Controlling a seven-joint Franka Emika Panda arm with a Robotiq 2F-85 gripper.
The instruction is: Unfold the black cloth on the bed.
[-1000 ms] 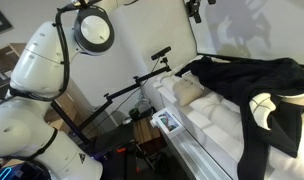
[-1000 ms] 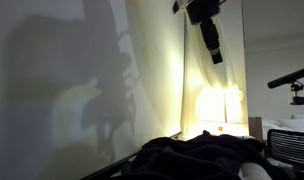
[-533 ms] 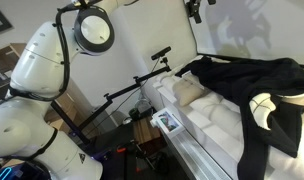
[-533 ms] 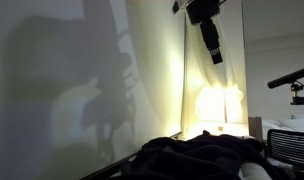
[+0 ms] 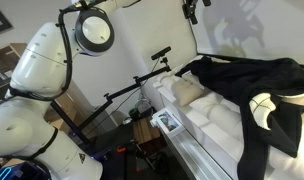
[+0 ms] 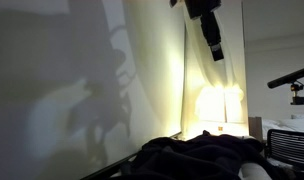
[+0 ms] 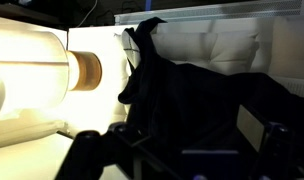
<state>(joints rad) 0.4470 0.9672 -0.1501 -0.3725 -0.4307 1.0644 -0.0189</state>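
High above the bed (image 5: 204,128), at 12 o'clock in an exterior view, my fingers (image 6: 214,48) hang spread apart, gripping nothing. Below, the black cloth (image 5: 242,78) lies bunched on the bed, draping over its edge toward 5 o'clock.

The arm (image 5: 37,65) is reared way up: fat white links bulk close to the camera in an exterior view, and the upper part runs off toward the top of the frame. The gripper (image 6: 217,55) hangs high overhead, just a dark shape, pointing down and tilted a bit sideways. In the wrist view its fingers (image 7: 85,150) sit along the bottom edge, pretty blurry, spread wide apart, nothing pinched between them.
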